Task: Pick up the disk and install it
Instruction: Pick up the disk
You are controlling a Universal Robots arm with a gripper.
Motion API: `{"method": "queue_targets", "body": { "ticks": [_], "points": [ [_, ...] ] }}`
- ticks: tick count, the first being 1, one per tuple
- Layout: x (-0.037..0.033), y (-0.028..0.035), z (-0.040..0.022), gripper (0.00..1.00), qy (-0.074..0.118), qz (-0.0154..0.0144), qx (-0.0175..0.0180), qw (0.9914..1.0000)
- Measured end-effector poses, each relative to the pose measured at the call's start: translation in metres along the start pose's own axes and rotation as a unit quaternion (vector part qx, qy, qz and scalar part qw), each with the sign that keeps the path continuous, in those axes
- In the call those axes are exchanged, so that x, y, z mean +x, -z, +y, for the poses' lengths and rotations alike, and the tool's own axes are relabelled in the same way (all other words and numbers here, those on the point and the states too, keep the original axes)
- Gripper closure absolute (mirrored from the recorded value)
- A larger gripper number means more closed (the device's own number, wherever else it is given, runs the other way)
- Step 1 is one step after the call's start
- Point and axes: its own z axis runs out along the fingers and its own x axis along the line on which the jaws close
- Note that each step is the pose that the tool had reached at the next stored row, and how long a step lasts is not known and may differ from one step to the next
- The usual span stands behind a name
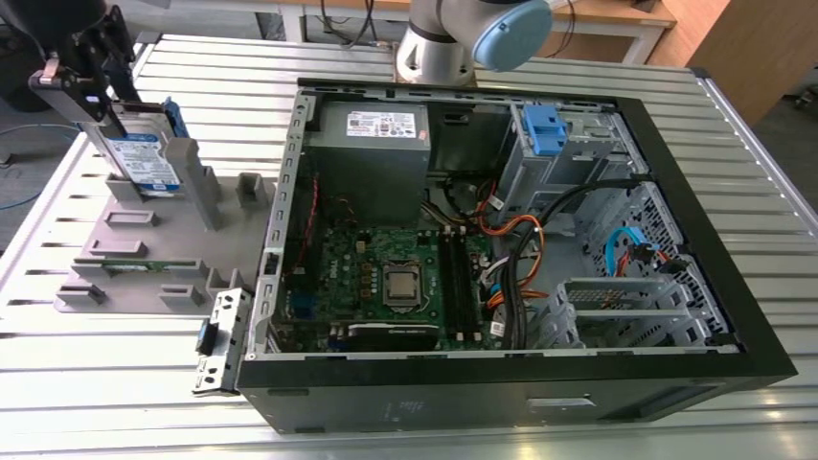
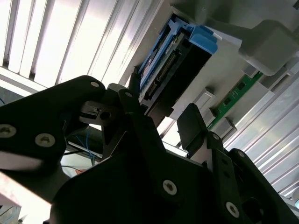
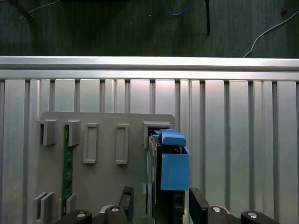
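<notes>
The disk (image 1: 144,158) stands on edge in a slot of the grey holder plate (image 1: 128,244), at the exterior view's far left. Its blue-and-white label faces forward and a blue rail (image 3: 174,170) runs along its edge. My gripper (image 1: 109,113) comes down over its top. In both wrist views the black fingers (image 3: 198,207) sit on either side of the disk (image 2: 180,60), with a small gap still showing beside one finger. The gripper (image 3: 161,205) is open around it, and the disk rests in its slot.
An open computer case (image 1: 511,379) fills the exterior view's right, with its motherboard, power supply (image 1: 371,144) and a blue-latched drive bay (image 1: 543,129). A green memory stick (image 3: 66,163) lies in the holder plate. Everything sits on a slatted aluminium table (image 1: 102,383).
</notes>
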Motion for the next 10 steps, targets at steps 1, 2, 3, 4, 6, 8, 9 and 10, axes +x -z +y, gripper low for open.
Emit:
{"method": "queue_targets", "body": {
  "ticks": [1, 2, 3, 4, 6, 8, 9, 10],
  "points": [
    [0.0000, 0.0000, 0.0000, 0.42, 0.000, 0.0001, -0.0001, 1.00000],
    [0.0000, 0.0000, 0.0000, 0.42, 0.000, 0.0001, -0.0001, 1.00000],
    [0.0000, 0.0000, 0.0000, 0.42, 0.000, 0.0001, -0.0001, 1.00000],
    [0.0000, 0.0000, 0.0000, 0.42, 0.000, 0.0001, -0.0001, 1.00000],
    [-0.0006, -0.0003, 0.0001, 0.42, 0.000, 0.0002, 0.0000, 1.00000],
    [-0.0014, -0.0009, 0.0001, 0.42, 0.000, 0.0002, 0.0000, 1.00000],
    [-0.0019, -0.0013, 0.0000, 0.42, 0.000, 0.0002, 0.0000, 1.00000],
    [-0.0022, -0.0015, 0.0000, 0.42, 0.000, 0.0002, 0.0000, 1.00000]
  ]
}}
